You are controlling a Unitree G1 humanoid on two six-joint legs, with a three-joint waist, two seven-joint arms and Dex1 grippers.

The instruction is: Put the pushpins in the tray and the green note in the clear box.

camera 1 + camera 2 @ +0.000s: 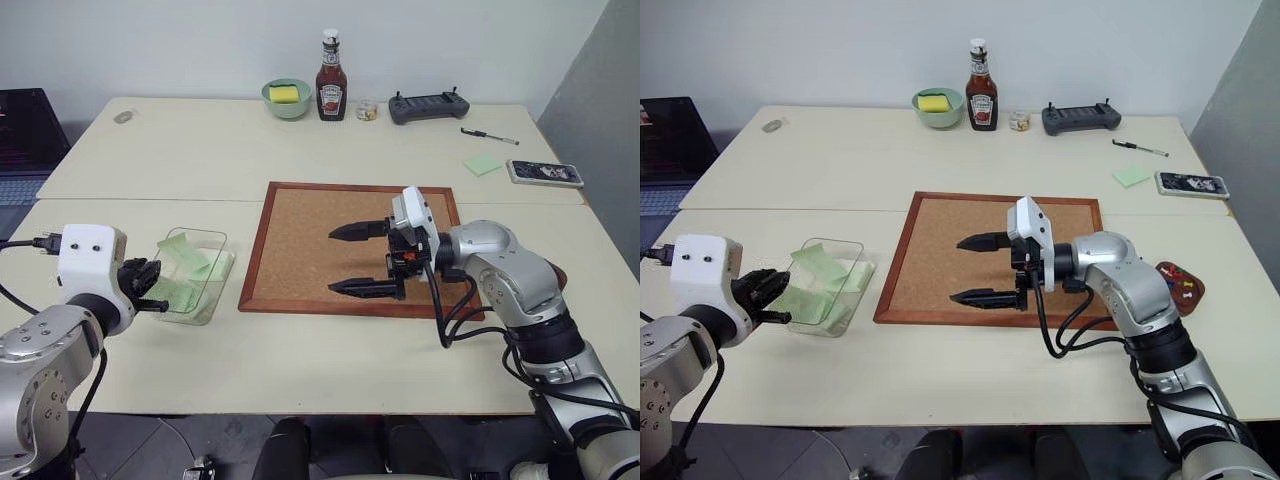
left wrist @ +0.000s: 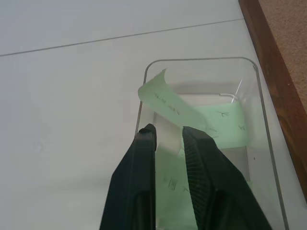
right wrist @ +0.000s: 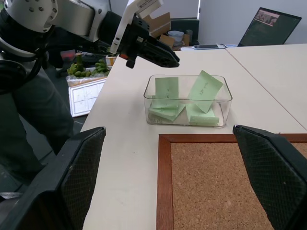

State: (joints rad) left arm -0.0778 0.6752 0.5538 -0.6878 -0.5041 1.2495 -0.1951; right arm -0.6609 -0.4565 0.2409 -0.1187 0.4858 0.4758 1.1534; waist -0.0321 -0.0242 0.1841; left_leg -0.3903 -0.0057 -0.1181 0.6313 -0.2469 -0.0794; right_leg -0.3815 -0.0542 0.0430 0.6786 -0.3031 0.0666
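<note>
Here left tool (image 2: 169,132) slightly parted, empty, over clear box (image 1: 214,240); right tool (image 1: 358,259) wide apart.

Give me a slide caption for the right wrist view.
Left gripper poised above the clear box of green notes, beside the corkboard.

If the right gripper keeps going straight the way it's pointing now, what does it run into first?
Most likely the clear box with the green notes in it. The right gripper, jaws wide open over the corkboard, points toward it; the left gripper hangs by the box's far side. Height is hard to judge.
</note>
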